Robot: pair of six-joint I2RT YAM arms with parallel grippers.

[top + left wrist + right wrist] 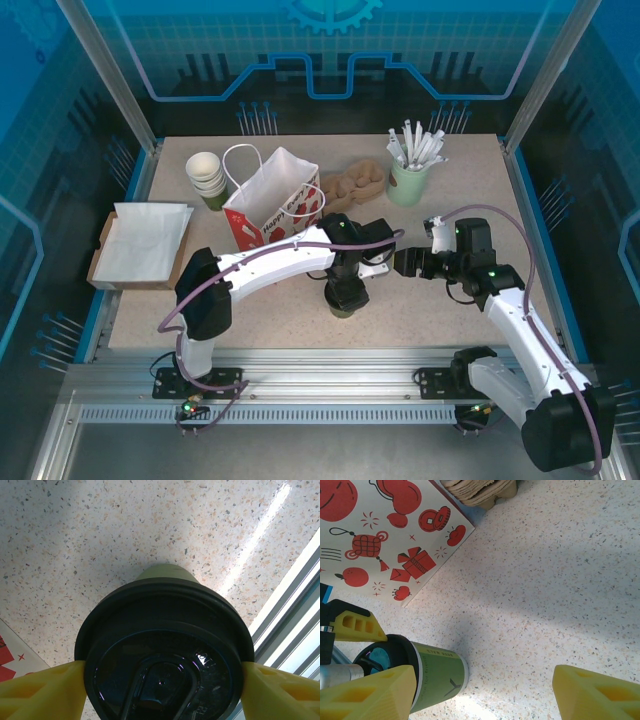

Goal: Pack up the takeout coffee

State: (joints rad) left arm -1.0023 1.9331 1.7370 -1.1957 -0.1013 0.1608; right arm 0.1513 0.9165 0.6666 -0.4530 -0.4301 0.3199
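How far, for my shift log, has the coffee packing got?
Done: nothing packed yet; the takeout coffee stands on the table, outside the red-and-white bag. In hand: the left gripper is closed on it. Left: lift it into the bag; the right gripper hangs open nearby.

Olive-green paper cup point(437, 680) with dark lettering and white base rim, topped by glossy round black plastic lid point(165, 630). White paper bag point(385, 535) printed with red knots, coins, gift boxes. Beige speckled counter point(545, 580). Bright yellow on left end effector point(162, 685) and right end effector point(482, 692).
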